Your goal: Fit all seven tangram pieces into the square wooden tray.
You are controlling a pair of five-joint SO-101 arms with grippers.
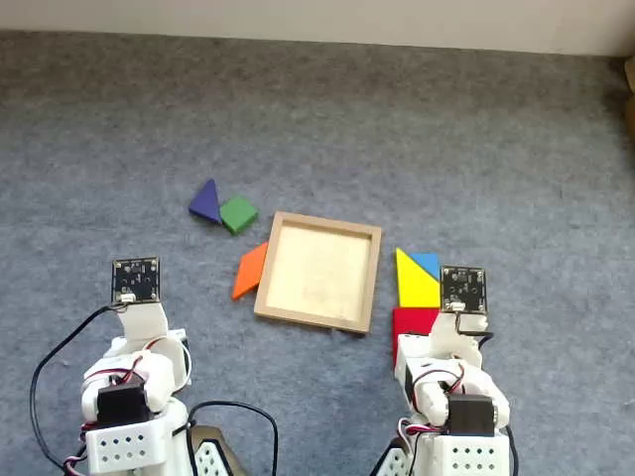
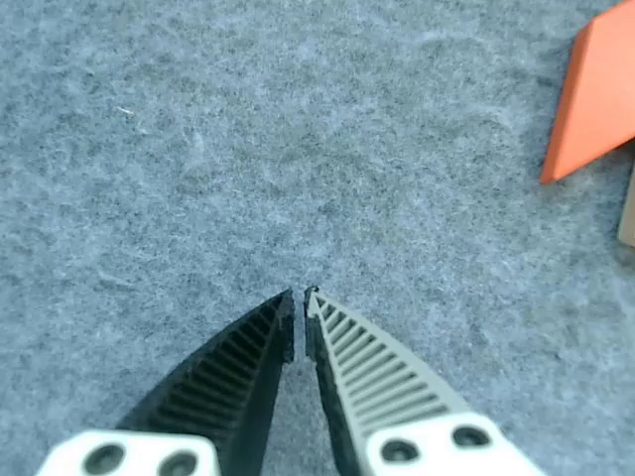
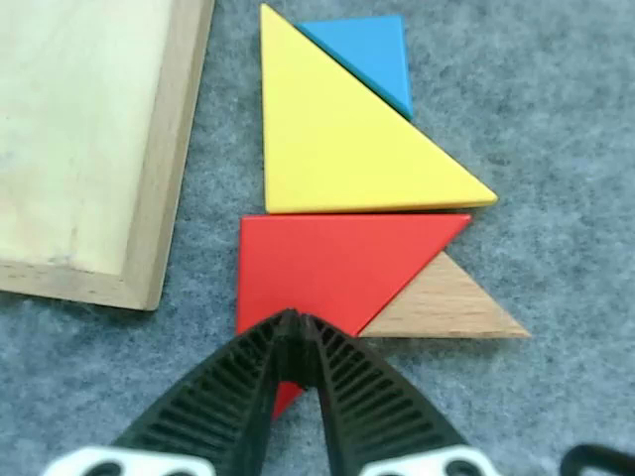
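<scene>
The square wooden tray (image 1: 322, 224) lies empty at the table's centre. An orange piece (image 1: 250, 270) touches its left side, and a purple triangle (image 1: 205, 201) and a green square (image 1: 238, 214) lie farther up left. To the right of the tray sit a yellow triangle (image 3: 347, 149), a blue triangle (image 3: 367, 50), a red triangle (image 3: 327, 263) and a plain wood triangle (image 3: 446, 307), all packed together. My right gripper (image 3: 296, 315) is shut, its tips over the red triangle's near corner. My left gripper (image 2: 300, 294) is slightly open over bare carpet, with the orange piece (image 2: 595, 89) off to one side.
Grey carpet covers the table. The left arm (image 1: 136, 281) stands at the front left and the right arm (image 1: 463, 290) at the front right. The tray's rim (image 3: 169, 149) runs beside the yellow and red triangles.
</scene>
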